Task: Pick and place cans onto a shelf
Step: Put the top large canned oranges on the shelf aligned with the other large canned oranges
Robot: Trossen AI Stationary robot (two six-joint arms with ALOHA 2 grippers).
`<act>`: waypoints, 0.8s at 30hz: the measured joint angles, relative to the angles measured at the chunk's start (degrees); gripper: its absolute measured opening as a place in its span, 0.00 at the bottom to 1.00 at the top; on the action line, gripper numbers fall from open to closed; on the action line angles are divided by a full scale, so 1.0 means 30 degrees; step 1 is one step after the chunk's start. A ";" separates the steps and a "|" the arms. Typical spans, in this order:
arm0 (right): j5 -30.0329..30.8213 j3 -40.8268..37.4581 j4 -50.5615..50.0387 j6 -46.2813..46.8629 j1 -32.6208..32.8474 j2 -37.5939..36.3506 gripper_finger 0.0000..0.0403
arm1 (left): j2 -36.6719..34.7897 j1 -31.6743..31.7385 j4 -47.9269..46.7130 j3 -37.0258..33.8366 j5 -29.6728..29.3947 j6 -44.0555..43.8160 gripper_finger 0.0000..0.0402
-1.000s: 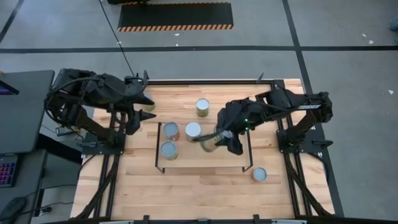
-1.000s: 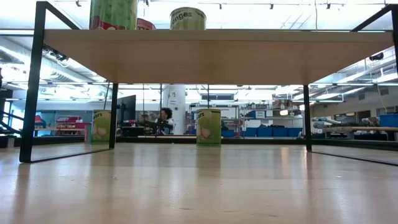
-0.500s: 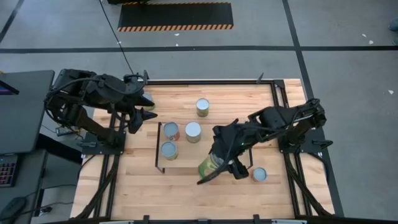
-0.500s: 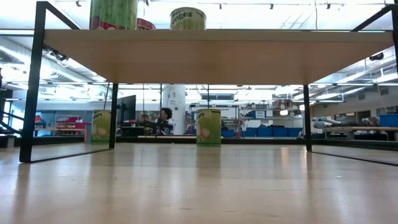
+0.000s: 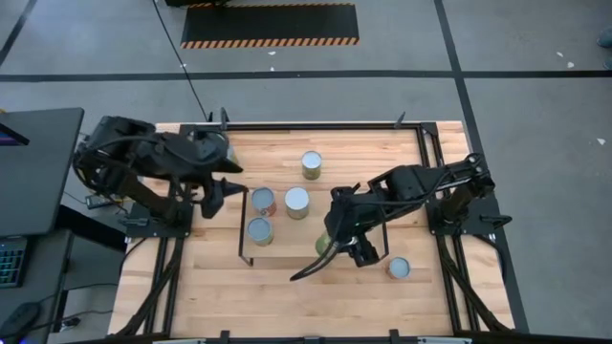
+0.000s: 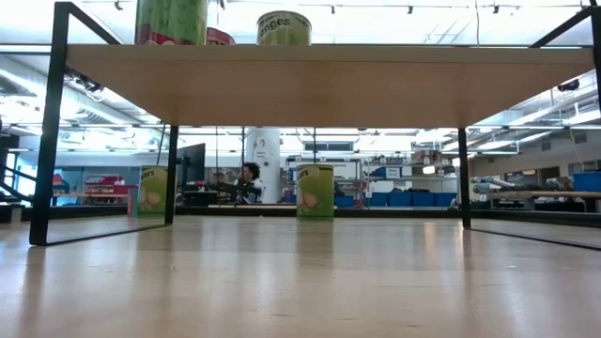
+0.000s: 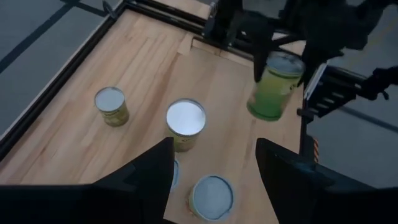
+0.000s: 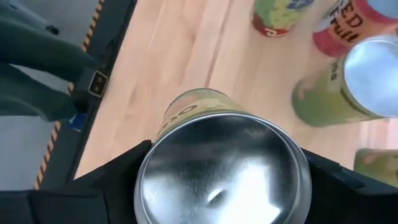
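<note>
Gripping a green can (image 5: 325, 246) by its sides, the right gripper (image 5: 337, 241) holds it tilted in the air over the shelf (image 5: 287, 247), above the shelf's right half, with the can's shiny top turned back toward the wrist. In the right wrist view that silver lid (image 8: 222, 169) fills the gap between the two dark fingers (image 8: 115, 177), so the can's long axis runs straight out from the wrist and slants down toward the board. My judgement is that the can must be brought upright over the bare wood on the shelf's right side before it can be set down. Three cans (image 5: 263, 202) already stand on the shelf's left half. One can (image 5: 311, 165) stands on the table behind the shelf, and another (image 5: 399, 268) just off its front right corner. Off the shelf's left end waits the left gripper (image 5: 228, 184), fingers spread wide and empty.
</note>
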 joint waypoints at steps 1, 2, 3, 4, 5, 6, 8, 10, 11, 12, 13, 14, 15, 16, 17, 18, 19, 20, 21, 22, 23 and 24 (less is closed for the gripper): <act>0.0175 -0.0132 -0.0020 -0.0021 -0.0038 0.0080 0.81 | 0.0114 -0.0122 0.0126 0.0000 -0.0042 0.0000 0.58; 0.0457 -0.0321 -0.0084 -0.0043 -0.0045 0.0214 0.81 | 0.0218 -0.0201 0.0337 0.0006 -0.0047 0.0016 0.58; 0.0610 -0.0461 -0.0098 -0.0177 -0.0064 0.0409 0.81 | 0.0312 -0.0251 0.0458 0.0007 -0.0049 0.0112 0.58; 0.0653 -0.0512 -0.0110 -0.0325 -0.0128 0.0545 0.80 | 0.0421 -0.0375 0.0478 0.0007 -0.0002 0.0200 0.58; 0.0680 -0.0548 -0.0140 -0.0402 -0.0190 0.0733 0.80 | 0.0545 -0.0504 0.0562 0.0007 0.0002 0.0312 0.58; 0.0790 -0.0541 -0.0160 -0.0422 -0.0277 0.0884 0.80 | 0.0674 -0.0594 0.0717 0.0007 0.0004 0.0472 0.58; 0.0974 -0.0548 -0.0217 -0.0527 -0.0359 0.1195 0.81 | 0.0869 -0.0666 0.0947 0.0005 0.0019 0.0996 0.58; 0.0988 -0.0567 -0.0227 -0.0859 -0.0458 0.1459 0.82 | 0.1013 -0.0803 0.0961 0.0014 0.0087 0.1128 0.58; 0.0988 -0.0604 -0.0284 -0.1005 -0.0475 0.1494 0.82 | 0.1036 -0.0826 0.0970 0.0015 0.0087 0.1150 0.58; 0.0988 -0.0604 -0.0224 -0.1178 -0.0505 0.1601 0.83 | 0.1062 -0.0832 0.0929 0.0015 0.0126 0.1165 0.58; 0.1013 -0.0599 -0.0140 -0.1308 -0.0579 0.1654 0.83 | 0.1071 -0.0843 0.0928 0.0015 0.0148 0.1165 0.58; 0.1032 -0.0606 -0.0224 -0.1375 -0.0606 0.1701 0.83 | 0.1080 -0.0860 0.0933 0.0015 0.0152 0.1164 0.58; 0.1060 -0.0613 -0.0311 -0.1418 -0.0669 0.1791 0.83 | 0.1080 -0.0862 0.0937 0.0015 0.0153 0.1165 0.58; 0.1054 -0.0610 -0.0199 -0.1486 -0.0741 0.1957 0.83 | 0.1065 -0.0862 0.0940 0.0015 0.0153 0.1169 0.58; 0.1059 -0.0613 -0.0046 -0.1563 -0.0825 0.2028 0.83 | 0.1058 -0.0862 0.0937 0.0015 0.0146 0.1180 0.58; 0.1066 -0.0613 0.0000 -0.1653 -0.0889 0.2075 0.83 | 0.1058 -0.0862 0.0924 0.0015 0.0147 0.1249 0.58; 0.1112 -0.0618 0.0024 -0.1680 -0.0954 0.2090 0.84 | 0.1058 -0.0862 0.0917 0.0015 0.0153 0.1435 0.58; 0.1119 -0.0613 0.0235 -0.1711 -0.1018 0.2183 0.84 | 0.1058 -0.0863 0.0907 0.0015 0.0149 0.1558 0.58; 0.1119 -0.0599 0.0583 -0.1736 -0.1108 0.2234 0.85 | 0.1058 -0.0873 0.0904 0.0015 0.0146 0.1664 0.58; 0.1115 -0.0592 0.0743 -0.1796 -0.1166 0.2306 0.86 | 0.1058 -0.0940 0.0897 0.0015 0.0153 0.1668 0.58; 0.1107 -0.0616 0.0600 -0.1852 -0.1197 0.2379 0.87 | 0.1058 -0.0989 0.0883 0.0015 0.0147 0.1668 0.58; 0.1126 -0.0628 0.0525 -0.1864 -0.1218 0.2479 0.88 | 0.1051 -0.1023 0.0876 0.0015 0.0148 0.1704 0.58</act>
